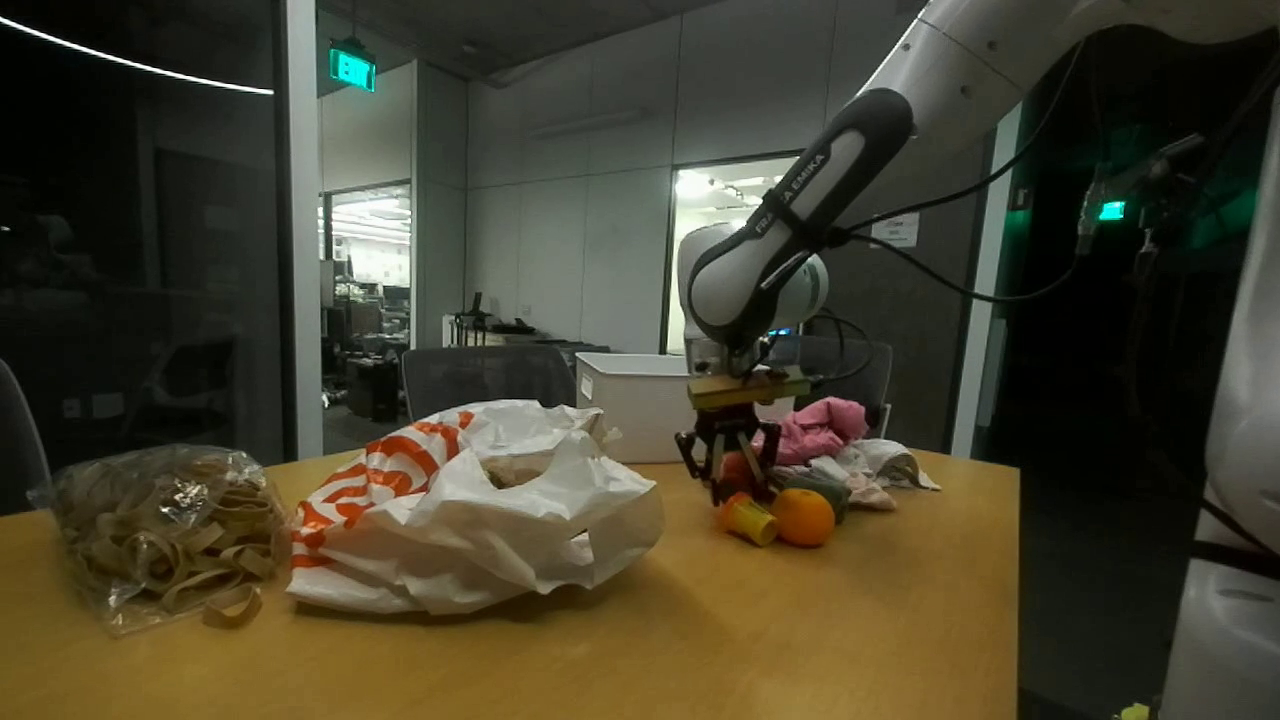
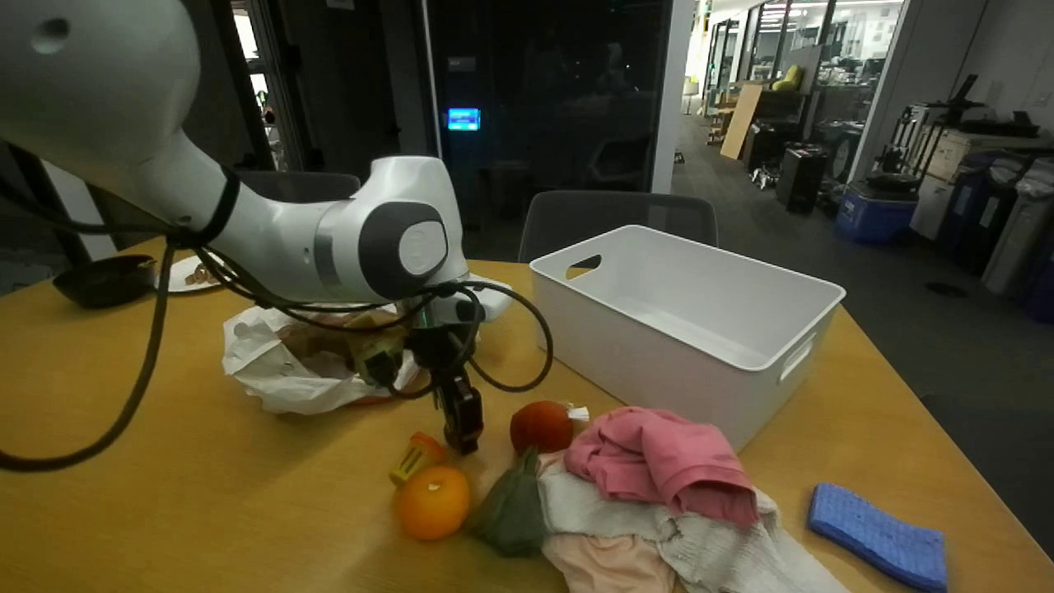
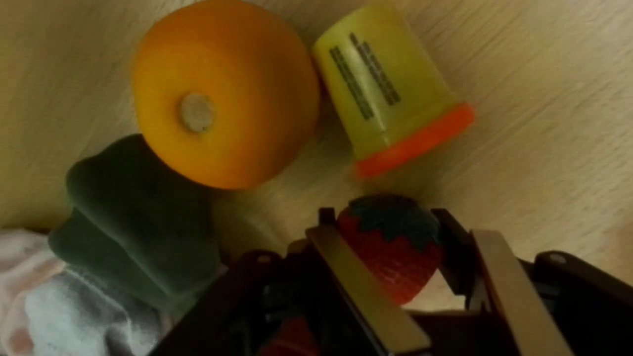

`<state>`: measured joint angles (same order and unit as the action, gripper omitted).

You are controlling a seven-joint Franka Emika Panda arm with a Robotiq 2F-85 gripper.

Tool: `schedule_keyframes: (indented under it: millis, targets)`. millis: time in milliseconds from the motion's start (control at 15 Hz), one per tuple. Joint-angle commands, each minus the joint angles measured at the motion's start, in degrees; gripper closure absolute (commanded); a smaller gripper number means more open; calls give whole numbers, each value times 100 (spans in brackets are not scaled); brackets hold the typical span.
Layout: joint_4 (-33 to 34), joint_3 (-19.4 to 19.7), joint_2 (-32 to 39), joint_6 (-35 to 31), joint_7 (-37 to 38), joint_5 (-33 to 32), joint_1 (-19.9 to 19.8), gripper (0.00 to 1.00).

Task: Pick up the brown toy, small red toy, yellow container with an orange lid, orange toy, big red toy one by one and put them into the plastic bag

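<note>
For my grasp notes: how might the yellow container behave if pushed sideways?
The yellow container would probably roll, since it lies on its side. The roll likely curves, as it tapers away from its wider orange lid. Its shiny surface may be slippery.

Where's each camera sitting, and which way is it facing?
In an exterior view: low over the table, looking past the plastic bag toward the orange toy; the arm comes in from picture right, ending in the pincer.
In an exterior view: higher up, looking down over the pink cloth, bag beyond; arm from picture left, pincer too.
Wrist view: on the arm's end, looking down at the table; the pincer's fingers show, small red toy between them.
In both exterior views: arm, pincer, bag, orange toy, white bin.
</note>
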<state>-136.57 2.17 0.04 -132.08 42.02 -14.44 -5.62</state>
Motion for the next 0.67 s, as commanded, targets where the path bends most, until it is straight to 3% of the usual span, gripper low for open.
schedule_keyframes:
  millis: [0,267,600]
  targets:
    - [-3,-221,-699,23,167,-463,340,75]
    - [458,-776,-807,-12,24,-659,690,75]
    - [1136,-1192,-52,2,-116,-815,987,75]
